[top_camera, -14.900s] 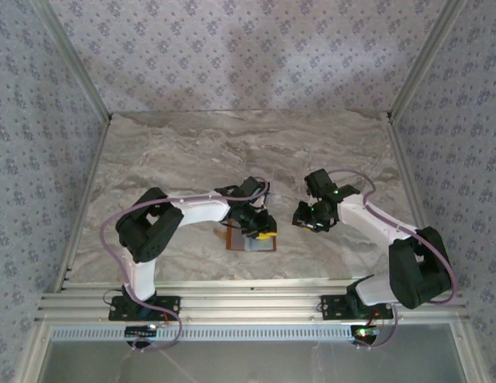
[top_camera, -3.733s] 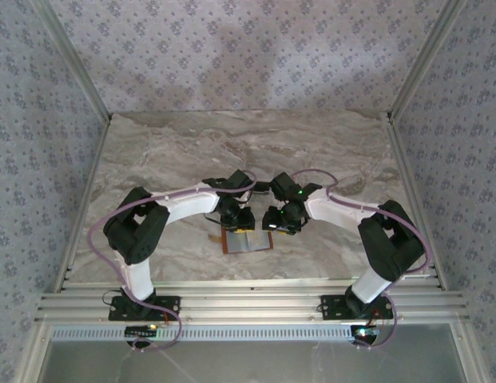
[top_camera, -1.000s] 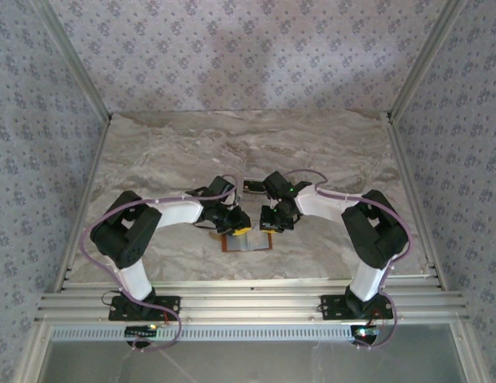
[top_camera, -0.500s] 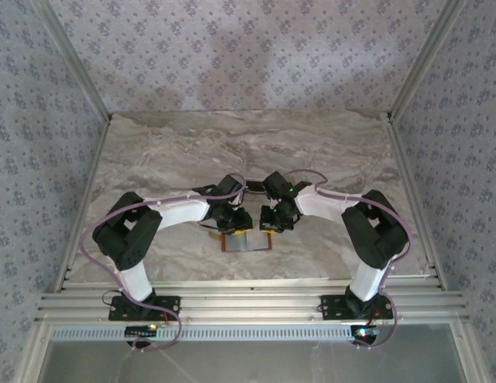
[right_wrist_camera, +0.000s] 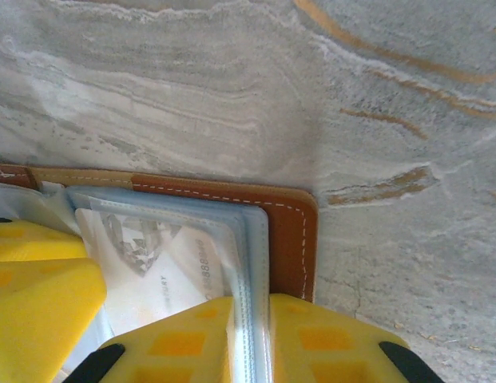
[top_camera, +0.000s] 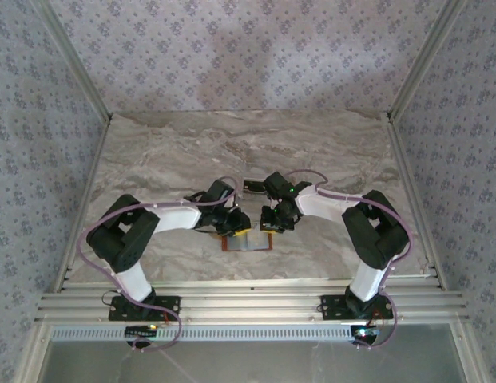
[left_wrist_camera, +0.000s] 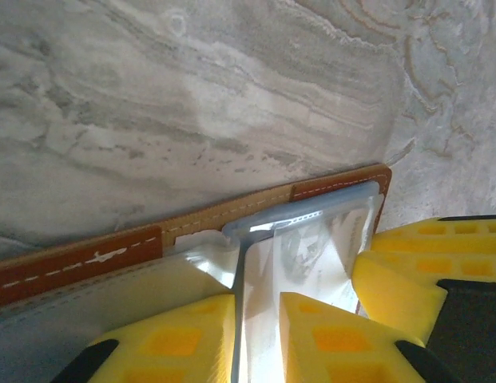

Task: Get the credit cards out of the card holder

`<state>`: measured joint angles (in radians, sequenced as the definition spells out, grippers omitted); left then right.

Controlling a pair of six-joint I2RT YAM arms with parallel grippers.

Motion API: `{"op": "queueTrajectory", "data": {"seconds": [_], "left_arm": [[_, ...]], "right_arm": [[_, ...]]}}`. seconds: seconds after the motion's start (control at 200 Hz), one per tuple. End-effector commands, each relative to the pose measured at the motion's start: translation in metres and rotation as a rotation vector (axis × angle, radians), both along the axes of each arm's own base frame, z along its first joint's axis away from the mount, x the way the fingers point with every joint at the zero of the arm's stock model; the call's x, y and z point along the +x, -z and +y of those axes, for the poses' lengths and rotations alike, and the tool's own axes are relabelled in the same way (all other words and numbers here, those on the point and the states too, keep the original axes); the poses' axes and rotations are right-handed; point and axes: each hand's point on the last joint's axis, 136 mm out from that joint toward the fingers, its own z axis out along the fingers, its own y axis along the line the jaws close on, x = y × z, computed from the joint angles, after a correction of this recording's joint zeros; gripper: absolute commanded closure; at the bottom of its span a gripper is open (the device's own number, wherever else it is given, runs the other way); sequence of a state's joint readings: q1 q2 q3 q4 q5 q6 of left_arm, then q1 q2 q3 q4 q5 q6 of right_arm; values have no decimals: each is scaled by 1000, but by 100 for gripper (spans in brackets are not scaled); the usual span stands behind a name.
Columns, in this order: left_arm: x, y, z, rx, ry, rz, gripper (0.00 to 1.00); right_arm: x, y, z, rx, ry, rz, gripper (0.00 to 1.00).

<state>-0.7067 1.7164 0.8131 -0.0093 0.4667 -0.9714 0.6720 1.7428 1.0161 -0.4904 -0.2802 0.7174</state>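
a card (top_camera: 252, 187) lies on the table (top_camera: 168, 152) behind the card holder (top_camera: 249, 242).

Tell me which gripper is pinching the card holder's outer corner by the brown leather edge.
The right gripper: its fingers straddle the clear sleeve edge beside the card holder's rounded leather corner. The left gripper is closing on an inner sleeve edge.

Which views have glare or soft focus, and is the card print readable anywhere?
Left wrist: glare whitens the clear sleeve of the card holder; the yellow fingers at the bottom edge are soft. Right wrist: even light, stitching crisp, print on the pale card is visible but too soft to read. Top external: sharp, soft shadows under the arms, the card holder small.
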Motion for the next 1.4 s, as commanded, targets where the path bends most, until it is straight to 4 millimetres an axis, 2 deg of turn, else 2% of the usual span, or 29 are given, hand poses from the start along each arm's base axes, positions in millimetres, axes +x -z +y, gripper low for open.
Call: {"op": "queueTrajectory", "data": {"seconds": [0.0,0.2,0.42,0.73,0.859,1.074,1.234,1.394], "left_arm": [[2,-7,-4,-55,1,-25,78],[4,-13,-14,-121,15,-31,79],[4,-11,-12,-147,-3,-27,85],[8,-24,-20,-220,12,-57,84],[8,-28,-22,-242,14,-64,88],[9,-29,-16,-230,2,-71,94],[7,-30,-5,-169,1,-89,95],[5,-31,5,-124,6,-98,96]], "right_arm": [[-13,10,-12,-56,-6,34,82],[-13,12,-11,-56,-7,37,82],[-14,12,-11,-55,-9,38,82],[-14,14,-10,-53,-11,42,82],[-15,14,-9,-52,-12,43,82],[-14,13,-11,-57,-8,42,81],[-14,14,-16,-74,-1,43,73],[-15,15,-20,-88,2,41,71]]}}
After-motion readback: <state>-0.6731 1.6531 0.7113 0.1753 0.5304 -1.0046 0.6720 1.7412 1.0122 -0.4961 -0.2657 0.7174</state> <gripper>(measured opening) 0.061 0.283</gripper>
